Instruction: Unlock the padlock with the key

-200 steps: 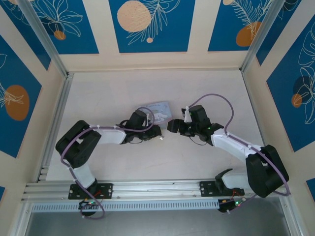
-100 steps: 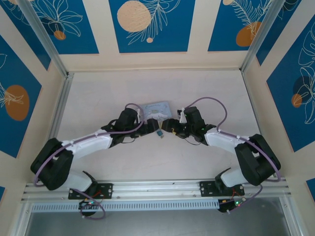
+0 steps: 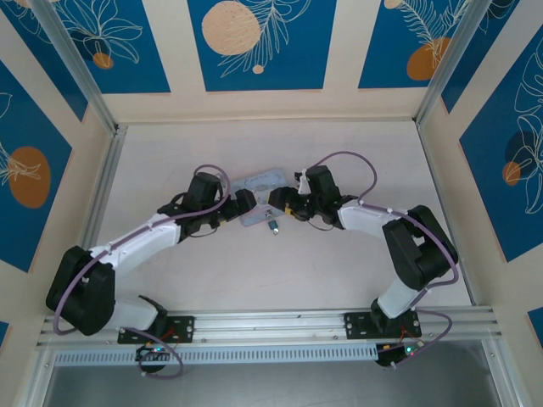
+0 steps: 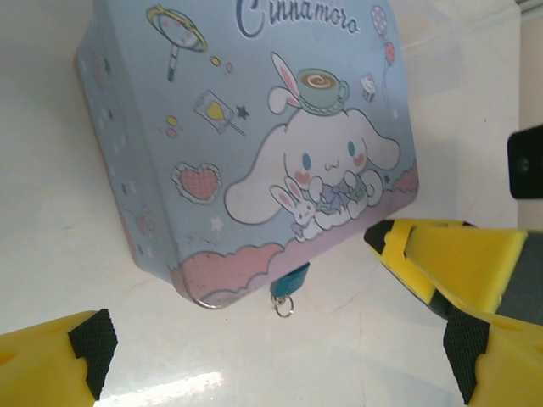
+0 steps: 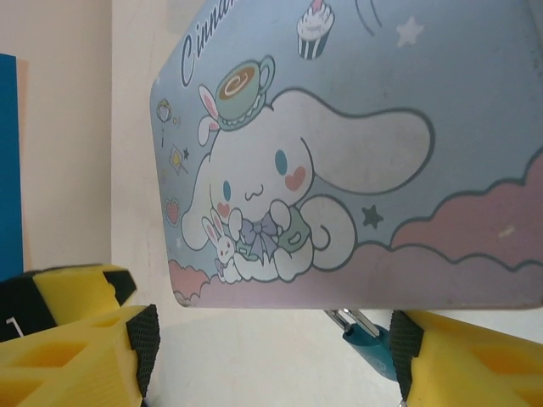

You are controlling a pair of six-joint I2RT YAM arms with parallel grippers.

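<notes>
The teal-blue padlock (image 4: 295, 276) sits at the pink front edge of a pale blue cartoon tin (image 4: 254, 127), its metal shackle (image 5: 348, 320) reaching under that edge. A small metal ring (image 4: 284, 306) hangs from the padlock's free end; I cannot make out the key's blade. From above, the padlock (image 3: 273, 227) lies just in front of the tin (image 3: 259, 181). My left gripper (image 4: 271, 356) is open, with its yellow fingers (image 4: 462, 267) spread wide before the tin. My right gripper (image 5: 271, 356) is open too, and the padlock (image 5: 373, 343) is beside its right finger (image 5: 467, 356).
The tin rests on a white tabletop (image 3: 187, 153) mid-table. The two grippers (image 3: 244, 205) (image 3: 277, 201) face each other closely across it. Metal frame posts and patterned walls ring the table, and a rail (image 3: 271, 322) runs along the near edge.
My left gripper has moved up and away to the left, and my right gripper has edged toward the tin, which has shifted slightly left and tilted. The padlock has stayed at the tin's front edge.
</notes>
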